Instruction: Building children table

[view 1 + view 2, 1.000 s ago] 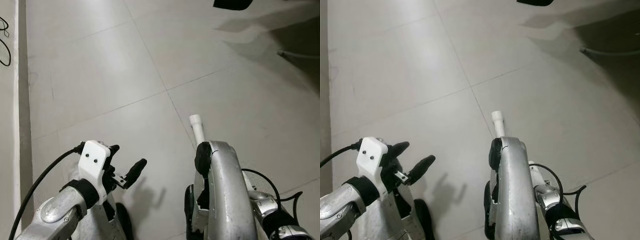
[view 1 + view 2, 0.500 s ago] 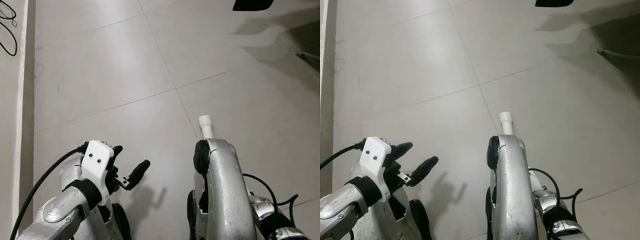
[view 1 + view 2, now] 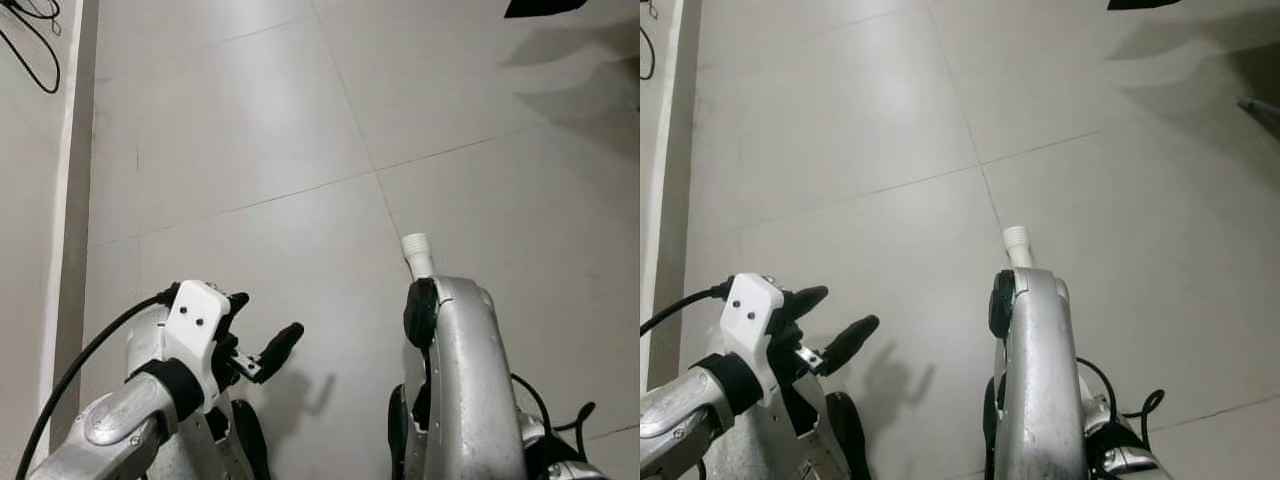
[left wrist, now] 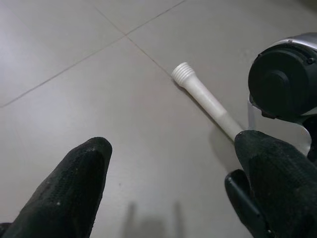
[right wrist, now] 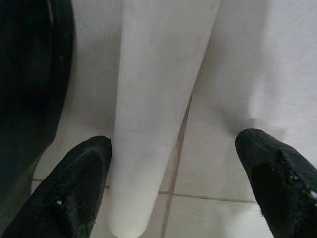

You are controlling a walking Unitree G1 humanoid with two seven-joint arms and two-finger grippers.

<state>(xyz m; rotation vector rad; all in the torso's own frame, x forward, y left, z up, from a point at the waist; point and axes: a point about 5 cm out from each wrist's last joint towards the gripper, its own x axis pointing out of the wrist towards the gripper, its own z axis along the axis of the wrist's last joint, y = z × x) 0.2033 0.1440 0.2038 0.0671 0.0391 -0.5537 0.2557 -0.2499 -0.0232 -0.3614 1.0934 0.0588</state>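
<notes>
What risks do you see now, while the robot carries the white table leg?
1. The white table leg has its threaded end jutting ahead of the right arm; it may strike something.
2. Black cables hang against the wall to the robot's left; an arm might catch them.
3. The open left claw hangs near the leg and may knock it.

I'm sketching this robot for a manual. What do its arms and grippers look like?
Both arms are rounded silver metal with black joints. The left gripper has two long, textured black fingers on a white block with two small dark dots, and a black cable loops from it. Thin black cables run beside the right arm.
</notes>
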